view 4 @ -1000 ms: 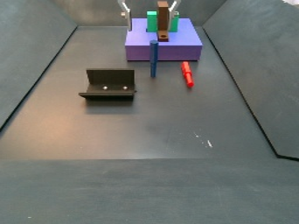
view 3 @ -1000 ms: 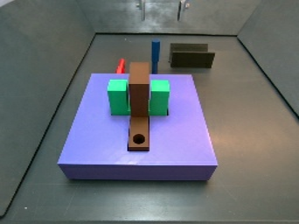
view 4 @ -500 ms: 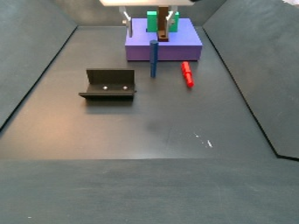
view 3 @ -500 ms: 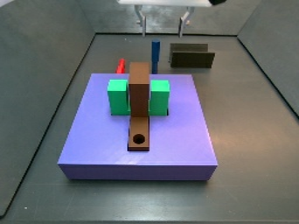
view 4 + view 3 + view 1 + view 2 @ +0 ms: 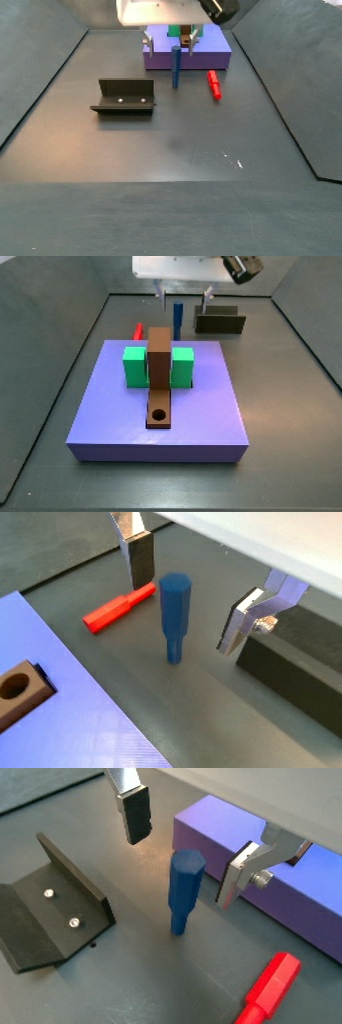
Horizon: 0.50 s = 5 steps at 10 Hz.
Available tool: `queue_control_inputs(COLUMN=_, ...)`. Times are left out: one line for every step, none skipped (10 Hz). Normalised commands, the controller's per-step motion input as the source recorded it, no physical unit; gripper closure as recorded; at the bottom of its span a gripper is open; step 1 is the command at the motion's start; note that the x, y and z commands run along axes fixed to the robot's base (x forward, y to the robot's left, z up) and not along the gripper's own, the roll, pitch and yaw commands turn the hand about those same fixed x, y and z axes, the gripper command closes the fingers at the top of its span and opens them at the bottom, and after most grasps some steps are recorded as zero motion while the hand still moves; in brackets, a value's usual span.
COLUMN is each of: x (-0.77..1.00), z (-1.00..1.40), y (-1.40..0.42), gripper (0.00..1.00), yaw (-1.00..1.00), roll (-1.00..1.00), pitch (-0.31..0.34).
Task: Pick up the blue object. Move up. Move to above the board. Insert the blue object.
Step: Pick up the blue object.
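Note:
The blue object (image 5: 179, 314) is a slim peg standing upright on the dark floor behind the board (image 5: 201, 416); it also shows in the other side view (image 5: 178, 68). My gripper (image 5: 185, 300) is open just above it, a finger on either side of its top. Both wrist views show the blue object (image 5: 175, 612) (image 5: 183, 888) between my fingers (image 5: 138, 552) (image 5: 134, 813), with gaps on both sides. The board carries two green blocks (image 5: 136, 366) and a brown strip (image 5: 160, 376) with a round hole.
A red peg (image 5: 139, 331) lies on the floor beside the blue object, also seen in a wrist view (image 5: 120, 608). The dark fixture (image 5: 221, 321) stands on the object's other side, close to one finger (image 5: 247, 617). Grey walls enclose the floor.
My gripper has come down from the top of the side views and now straddles the top of the blue object. The peg and the board have not moved.

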Motion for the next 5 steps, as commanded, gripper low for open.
queue_control_inputs(x=0.00, z=-0.41, y=0.02, gripper=0.00, yaw=0.09, roll=0.07, pitch=0.000)
queue_control_inputs(x=0.00, z=-0.37, y=0.03, gripper=0.00, yaw=0.11, roll=0.06, pitch=0.000)
queue_control_inputs(x=-0.03, z=-0.33, y=0.05, gripper=0.00, yaw=0.13, roll=0.04, pitch=-0.009)
queue_control_inputs(x=0.00, z=-0.18, y=0.00, gripper=0.00, yaw=0.08, roll=0.04, pitch=0.000)
queue_control_inputs(x=0.00, z=0.00, y=0.00, gripper=0.00, yaw=0.01, roll=0.00, pitch=0.000)
